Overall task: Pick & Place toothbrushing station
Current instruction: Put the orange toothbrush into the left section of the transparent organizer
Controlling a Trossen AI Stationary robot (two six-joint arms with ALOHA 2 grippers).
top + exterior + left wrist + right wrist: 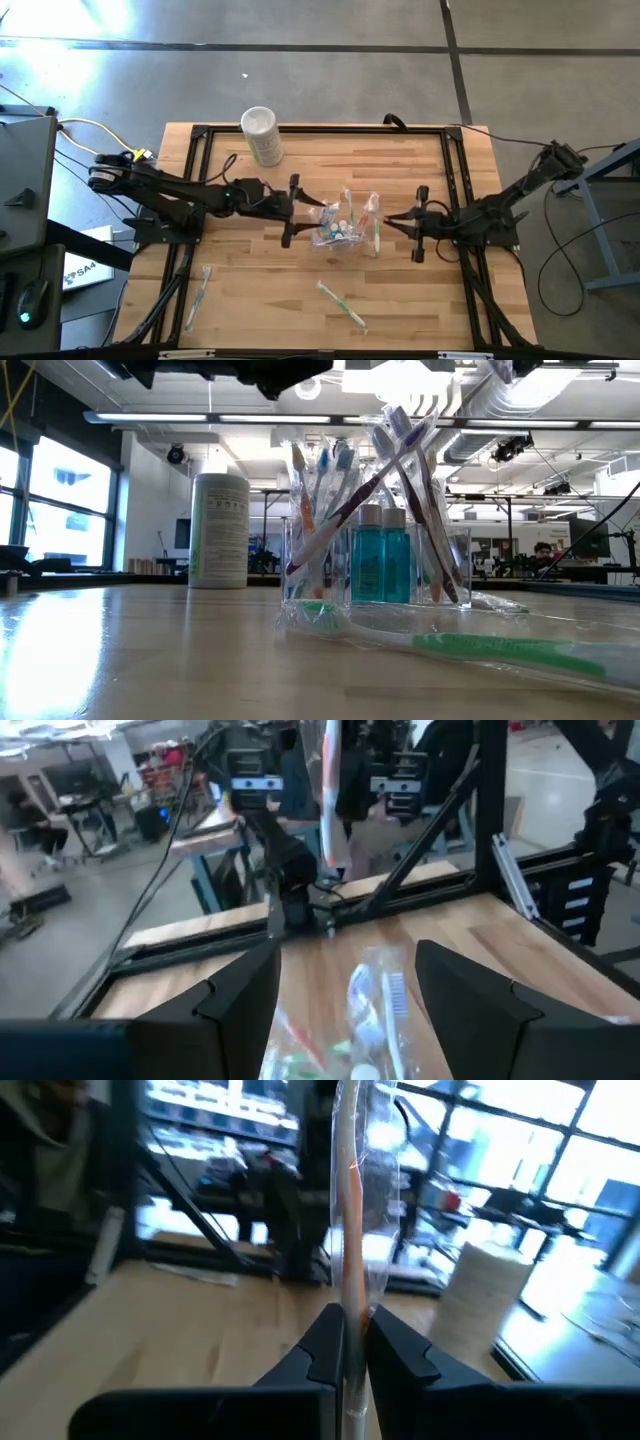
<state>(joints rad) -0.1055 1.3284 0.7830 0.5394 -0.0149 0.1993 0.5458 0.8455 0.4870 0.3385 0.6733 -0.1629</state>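
Note:
A small clear cup [336, 230] stands at the table's middle, holding several toothbrushes and small bottles of teal liquid. It also shows in the low view [300, 560]. My left gripper [305, 218] is open just left of the cup, with its fingers [240, 1010] high above the table and touching nothing. My right gripper [390, 221] is just right of the cup, shut on a wrapped toothbrush [350, 1220]. That toothbrush also shows in the left wrist view [330, 790]. My right gripper pinches the wrapped toothbrush's handle [351, 1315] between its two fingers [322, 1342]. The fingers come level from the table's right side and lie across it. The toothbrush stands about upright, most of it rising above the fingers. Its lower part shows below the fingers.
A taller white cylinder [262, 135] stands at the far left, inside the black frame [330, 130]. One wrapped toothbrush [198, 295] lies near the front left. Another, with green on it [341, 304], lies at the front middle, and shows in the low view [500, 650].

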